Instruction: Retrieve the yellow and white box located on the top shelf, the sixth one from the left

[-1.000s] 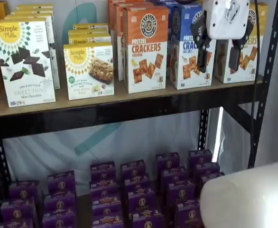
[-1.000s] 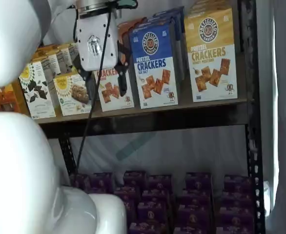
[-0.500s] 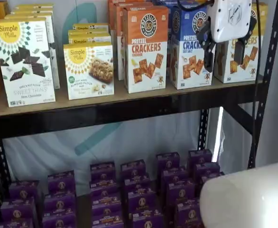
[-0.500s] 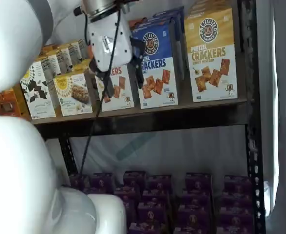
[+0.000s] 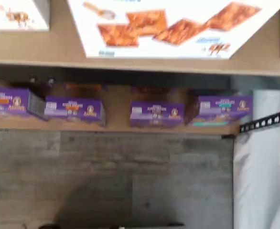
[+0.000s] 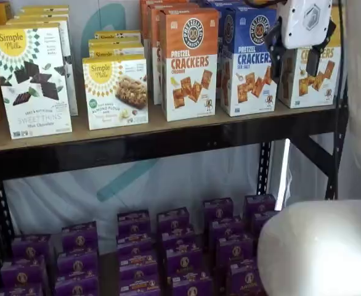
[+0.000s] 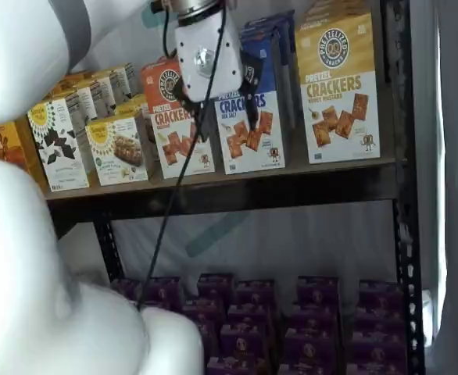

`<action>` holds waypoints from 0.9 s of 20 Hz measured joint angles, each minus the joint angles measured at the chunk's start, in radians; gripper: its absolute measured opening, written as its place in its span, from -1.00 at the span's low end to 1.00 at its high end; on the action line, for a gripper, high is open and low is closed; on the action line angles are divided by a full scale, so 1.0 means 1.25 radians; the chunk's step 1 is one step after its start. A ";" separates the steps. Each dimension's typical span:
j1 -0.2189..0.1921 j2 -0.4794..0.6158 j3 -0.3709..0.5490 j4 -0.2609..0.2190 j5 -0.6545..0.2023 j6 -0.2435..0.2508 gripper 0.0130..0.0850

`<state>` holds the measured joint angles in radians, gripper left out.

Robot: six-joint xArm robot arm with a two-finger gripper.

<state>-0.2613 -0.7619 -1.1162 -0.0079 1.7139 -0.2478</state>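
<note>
Two black fingers of the gripper hang below its white body with a plain gap between them, spread wide and holding nothing. Behind them stands the yellow box, upright at the right end of the top shelf; in this shelf view the white body covers its upper part and the fingers frame its cracker picture. I cannot tell whether either finger touches the box. In the other shelf view the gripper hangs in front of the blue box, with the yellow box well off to its right, fully in sight and untouched. A dark cable drops from the gripper's body across the shelf rail.

Left of the gripper sit the blue box, then an orange box, and farther left the white Simple Mills boxes. Below the gripper, on the lower shelf, purple boxes stand in rows.

Looking down from the wrist, the white lower face of a cracker box lies on the tan board, with purple boxes lined up beneath it and grey floor past them.
</note>
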 joint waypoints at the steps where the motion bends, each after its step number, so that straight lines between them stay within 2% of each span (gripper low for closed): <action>1: -0.023 0.007 -0.001 0.006 -0.023 -0.021 1.00; 5: -0.092 0.046 -0.023 0.025 -0.072 -0.085 1.00; 9: -0.146 0.083 -0.042 0.043 -0.119 -0.135 1.00; 18: -0.241 0.152 -0.096 0.106 -0.177 -0.226 1.00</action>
<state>-0.5620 -0.5721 -1.2365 0.1246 1.4924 -0.5298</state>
